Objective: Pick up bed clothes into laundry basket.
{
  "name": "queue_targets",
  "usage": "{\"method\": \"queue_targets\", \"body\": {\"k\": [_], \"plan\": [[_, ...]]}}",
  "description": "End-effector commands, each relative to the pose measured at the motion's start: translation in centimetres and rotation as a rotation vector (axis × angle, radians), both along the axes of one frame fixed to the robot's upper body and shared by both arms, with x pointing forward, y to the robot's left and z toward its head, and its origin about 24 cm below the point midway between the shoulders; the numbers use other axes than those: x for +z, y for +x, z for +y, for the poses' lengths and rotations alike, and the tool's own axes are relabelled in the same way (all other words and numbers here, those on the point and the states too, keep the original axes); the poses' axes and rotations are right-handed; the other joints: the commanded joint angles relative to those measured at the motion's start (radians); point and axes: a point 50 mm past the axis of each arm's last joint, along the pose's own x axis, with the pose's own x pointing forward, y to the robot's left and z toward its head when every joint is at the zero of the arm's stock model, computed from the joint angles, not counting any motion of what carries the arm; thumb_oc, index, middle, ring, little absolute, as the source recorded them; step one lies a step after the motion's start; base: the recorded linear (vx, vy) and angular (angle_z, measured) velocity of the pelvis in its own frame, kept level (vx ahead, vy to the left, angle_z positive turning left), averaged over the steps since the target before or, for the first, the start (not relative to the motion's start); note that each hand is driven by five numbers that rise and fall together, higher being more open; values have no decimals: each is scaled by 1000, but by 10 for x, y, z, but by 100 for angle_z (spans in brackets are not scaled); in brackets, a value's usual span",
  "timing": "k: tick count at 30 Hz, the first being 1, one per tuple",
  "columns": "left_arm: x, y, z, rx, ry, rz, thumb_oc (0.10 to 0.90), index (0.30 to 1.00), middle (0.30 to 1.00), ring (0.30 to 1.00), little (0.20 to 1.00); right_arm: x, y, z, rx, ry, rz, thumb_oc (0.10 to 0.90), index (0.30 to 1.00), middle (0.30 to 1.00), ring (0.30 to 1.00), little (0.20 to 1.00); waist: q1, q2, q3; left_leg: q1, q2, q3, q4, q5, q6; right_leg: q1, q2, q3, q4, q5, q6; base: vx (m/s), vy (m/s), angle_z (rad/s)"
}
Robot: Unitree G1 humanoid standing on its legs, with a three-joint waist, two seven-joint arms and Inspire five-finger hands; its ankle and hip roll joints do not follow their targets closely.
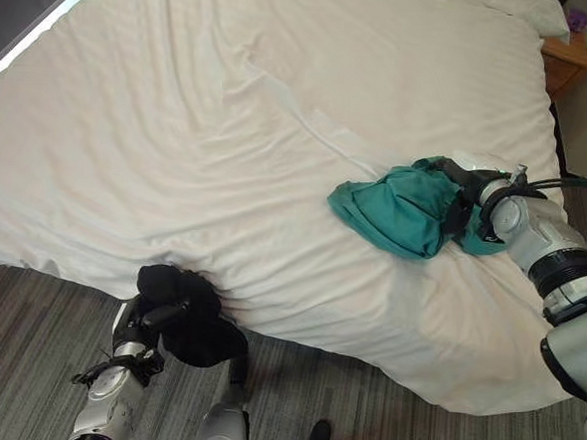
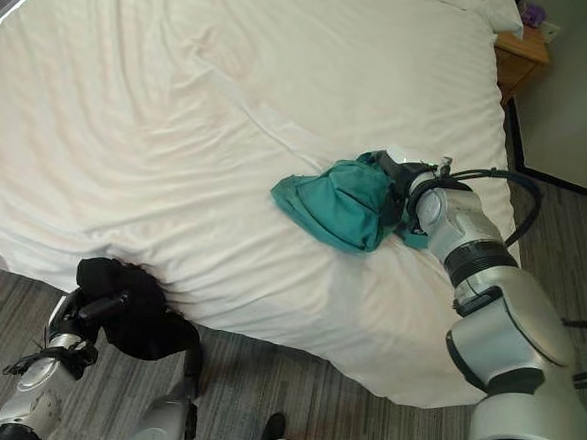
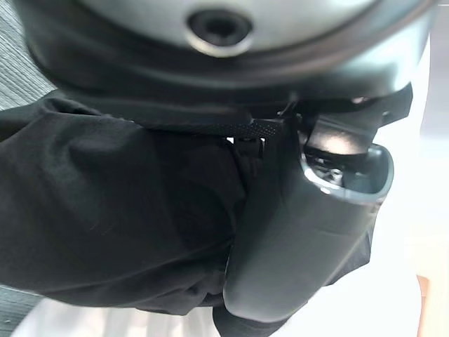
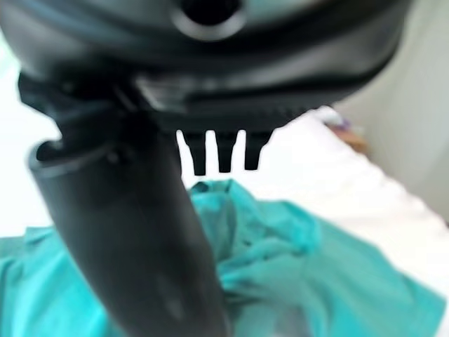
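Observation:
A teal garment lies bunched on the white bed towards its right side. My right hand rests against the garment's right end. In the right wrist view its thumb stretches out straight over the teal garment, and the fingertips stand free above it. At the bed's front edge, over the floor, my left hand is curled round a black garment, which hangs in a clump from it. The left wrist view shows the thumb lying over the black garment.
A wooden nightstand stands at the bed's far right corner, with a pillow beside it. Grey striped carpet runs along the front of the bed. The sheet hangs over the front edge.

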Motion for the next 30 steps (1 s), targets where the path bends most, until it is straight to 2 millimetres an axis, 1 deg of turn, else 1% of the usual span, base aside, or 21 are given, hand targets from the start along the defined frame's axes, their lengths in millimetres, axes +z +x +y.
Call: {"method": "queue_targets", "body": {"k": [1, 3, 5, 6, 8, 10, 11, 13, 14, 16, 18, 19, 20, 21, 22, 23, 24, 25, 26, 28, 30], "plan": [[53, 39, -3, -98, 89, -257, 400, 300, 300, 300, 300, 45, 7, 2, -14, -14, -179, 800, 900, 900, 900, 900, 21, -22, -38, 95, 75, 26, 4, -157, -124, -82, -124, 37, 9, 25, 85, -46, -44, 4], [49, 42, -10, -101, 81, -248, 400, 300, 300, 300, 300, 36, 8, 2, -44, 23, -219, 800, 900, 900, 900, 900, 25, -4, -3, 60, 79, 14, 4, -139, -129, -116, -114, 46, 11, 29, 79, -85, -63, 3], [48, 46, -16, -107, 77, -246, 400, 300, 300, 300, 300, 31, 9, 3, -70, 39, -250, 800, 900, 900, 900, 900, 28, 5, 16, 32, 84, 12, 4, -126, -133, -147, -105, 53, 14, 34, 74, -82, -56, 6], [48, 48, -20, -108, 71, -251, 400, 300, 300, 300, 300, 28, 9, 3, -82, 47, -261, 400, 300, 300, 300, 300, 33, 9, 25, 15, 87, 12, 4, -119, -137, -159, -100, 54, 13, 36, 72, -77, -83, 5], [45, 47, -22, -95, 51, -248, 400, 300, 300, 300, 300, 23, 8, 3, -84, 34, -280, 400, 300, 300, 300, 300, 37, 14, 28, -12, 92, 13, 4, -114, -142, -179, -90, 56, 7, 35, 70, -37, -58, 3], [40, 46, -25, -65, 19, -234, 400, 300, 300, 300, 300, 12, 8, 15, -48, 70, -294, 400, 300, 300, 300, 300, 28, 16, 22, -13, 97, 14, 4, -116, -140, -184, -84, 60, 7, 30, 70, 0, 0, 0], [40, 47, -24, -48, 24, -230, 400, 300, 300, 300, 300, 11, 7, 21, -24, 79, -313, 400, 300, 300, 300, 300, 21, 14, 17, -7, 98, 13, 4, -119, -140, -179, -83, 62, 7, 28, 70, 40, 2, 1], [39, 49, -27, -42, 31, -223, 400, 300, 300, 300, 300, 10, 6, 24, -16, 92, -328, 400, 300, 300, 300, 300, 15, 10, 11, 1, 99, 12, 4, -123, -140, -172, -85, 61, 7, 25, 70, 17, 5, -1], [43, 55, -25, -19, 50, -233, 400, 300, 300, 300, 300, 23, 5, 24, 2, 108, -396, 400, 300, 300, 300, 300, 1, 1, -5, 17, 98, 12, 4, -132, -139, -156, -89, 59, 7, 23, 70, 38, 17, -2], [53, 61, -20, -3, 71, -272, 400, 300, 300, 300, 300, 42, -1, 10, -29, 179, -500, 400, 300, 300, 300, 300, -12, -7, -24, 52, 92, 13, 4, -151, -136, -124, -99, 55, 7, 18, 74, 56, 25, 5], [54, 61, -21, -5, 72, -273, 400, 300, 300, 300, 300, 43, -1, 10, -31, 179, -501, 400, 300, 300, 300, 300, -11, -7, -25, 48, 92, 13, 4, -147, -135, -128, -99, 55, 7, 22, 74, 49, 26, 7], [72, 69, -8, 47, 125, -325, 400, 300, 300, 300, 300, 84, -16, -21, -115, 456, -747, 400, 300, 300, 300, 300, -32, -18, -72, 94, 81, 15, 4, -174, -131, -90, -110, 50, 7, 18, 82, 94, 48, 1], [75, 69, -3, 71, 144, -330, 400, 300, 300, 300, 300, 92, -23, -29, -127, 534, -818, 400, 300, 300, 300, 300, -35, -22, -85, 103, 78, 17, 4, -176, -128, -83, -113, 48, 7, 22, 85, 141, 52, 10], [80, 69, 4, 100, 170, -339, 400, 300, 300, 300, 300, 106, -33, -38, -127, 576, -903, 400, 300, 300, 300, 300, -42, -24, -99, 120, 78, 19, 4, -188, -128, -68, -115, 46, 8, 16, 87, 32, 24, 11], [81, 69, 4, 97, 172, -339, 400, 300, 300, 300, 300, 105, -34, -39, -130, 577, -904, 400, 300, 300, 300, 300, -40, -25, -100, 116, 77, 19, 4, -182, -127, -72, -116, 46, 7, 22, 87, 84, 11, 13], [92, 62, 18, 152, 218, -379, 400, 300, 300, 300, 300, 137, -63, -59, -112, 575, -1097, 400, 300, 300, 300, 300, -54, -24, -124, 148, 79, 19, 4, -199, -127, -42, -117, 45, 16, 9, 88, 41, 13, 6], [95, 55, 24, 172, 232, -391, 400, 300, 300, 300, 300, 140, -75, -65, -105, 542, -1148, 400, 300, 300, 300, 300, -55, -23, -134, 154, 81, 18, 4, -195, -125, -36, -115, 44, 17, 13, 87, 58, 8, 6], [95, 55, 24, 170, 234, -390, 400, 300, 300, 300, 300, 139, -76, -66, -108, 542, -1147, 400, 300, 300, 300, 300, -53, -25, -135, 155, 81, 18, 4, -196, -125, -35, -115, 44, 17, 13, 87, 41, -19, 9], [108, 50, 36, 170, 370, -394, 400, 300, 300, 300, 300, 161, -101, -79, -119, 417, -1249, 400, 300, 300, 300, 300, -69, -22, -155, 187, 89, 23, 4, -208, -128, -9, -107, 50, 20, -8, 85, 22, -40, 7], [116, 53, 37, 143, 478, -390, 400, 300, 300, 300, 300, 178, -117, -78, -83, 346, -1322, 400, 300, 300, 300, 300, -85, -21, -173, 196, 100, 31, 4, -201, -129, -5, -100, 56, 18, -6, 83, -17, -71, 4], [121, 55, 39, 146, 516, -393, 400, 300, 300, 300, 300, 182, -122, -77, -74, 341, -1345, 400, 300, 300, 300, 300, -90, -18, -180, 205, 109, 38, 4, -202, -131, -4, -94, 62, 19, -9, 81, -41, -63, -19]]}}
